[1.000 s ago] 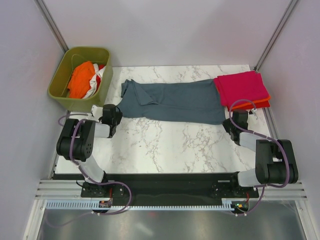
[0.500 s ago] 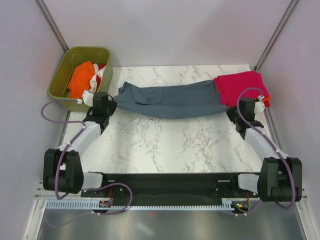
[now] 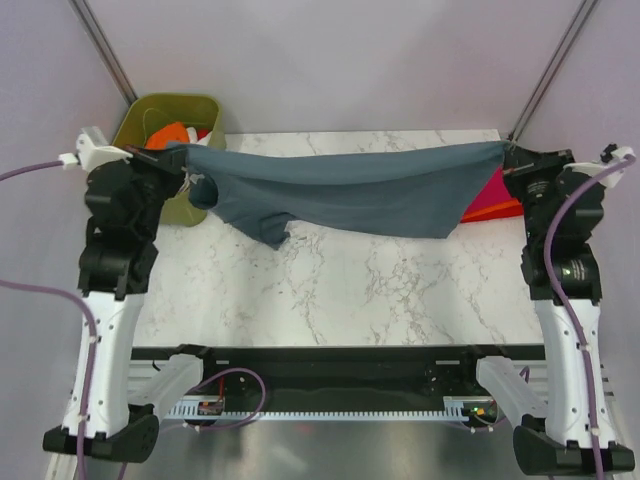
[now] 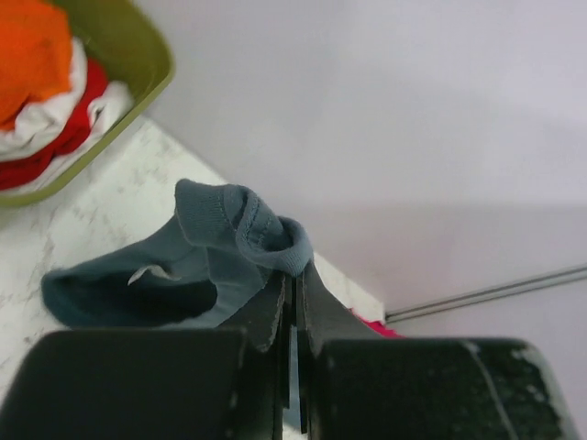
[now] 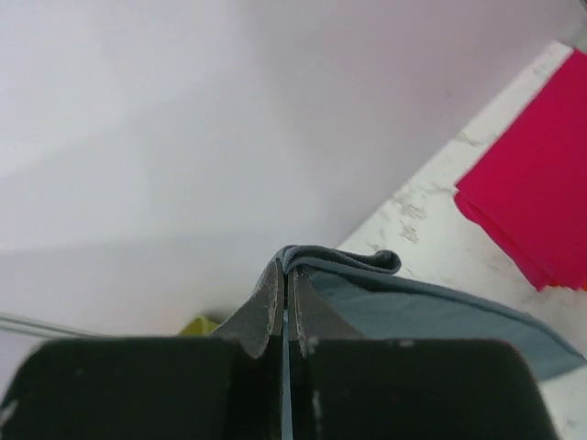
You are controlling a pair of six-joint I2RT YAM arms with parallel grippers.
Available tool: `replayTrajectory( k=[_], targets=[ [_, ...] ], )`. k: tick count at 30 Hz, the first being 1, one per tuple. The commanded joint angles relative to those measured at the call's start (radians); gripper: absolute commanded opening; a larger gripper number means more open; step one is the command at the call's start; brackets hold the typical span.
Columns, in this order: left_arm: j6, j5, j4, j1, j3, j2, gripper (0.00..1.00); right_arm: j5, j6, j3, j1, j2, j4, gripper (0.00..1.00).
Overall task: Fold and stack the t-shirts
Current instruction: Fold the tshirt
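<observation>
Over the marble bench (image 3: 350, 290), the slate blue-grey t-shirt (image 3: 350, 195) hangs stretched between the left tool (image 3: 185, 166) and the right tool (image 3: 506, 152), each clenched on an edge. It looks light and limp, best held by hems. Beyond lies the folded magenta-pink shirt (image 5: 541, 192).

Robot lab test cell: blank white enclosure walls (image 3: 350, 60), metal frame posts (image 3: 104, 47), marble-patterned table (image 3: 380, 290).

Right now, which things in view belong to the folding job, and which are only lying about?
Job: slate blue-grey cloth t-shirt, pinched by left fingers and right fingers; folded magenta-pink cloth shirt; orange cloth shirt; white and red cloths; olive-green plastic bin.
Lying about: nothing.
</observation>
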Motion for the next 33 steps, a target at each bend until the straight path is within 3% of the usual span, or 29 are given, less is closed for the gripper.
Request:
replayTrajectory(
  k=[1,5,9,20,25,28,33],
  targets=[
    [0.083,0.003,-0.103,0.001,0.164,-0.051,0.02,0.042,-0.028,0.130,-0.004,-0.035,-0.060,0.00],
    [0.096,-0.002,-0.159,0.001,0.361,-0.042,0.02,0.053,-0.027,0.225,-0.004,-0.046,-0.084,0.00],
    [0.100,-0.011,-0.202,0.001,0.464,-0.006,0.02,0.059,-0.022,0.295,-0.004,-0.032,-0.091,0.00],
    [0.058,-0.001,-0.138,0.001,0.370,0.186,0.02,-0.016,0.041,0.257,-0.004,0.157,-0.053,0.00],
    [0.046,0.018,-0.085,0.024,0.461,0.405,0.02,-0.048,0.064,0.324,-0.009,0.334,-0.004,0.00],
    [0.006,0.074,-0.054,0.059,0.592,0.543,0.02,-0.057,0.091,0.433,-0.036,0.473,0.002,0.00],
    [-0.035,0.156,-0.054,0.087,1.002,0.784,0.02,-0.158,0.124,0.707,-0.098,0.632,0.018,0.00]
  ],
)
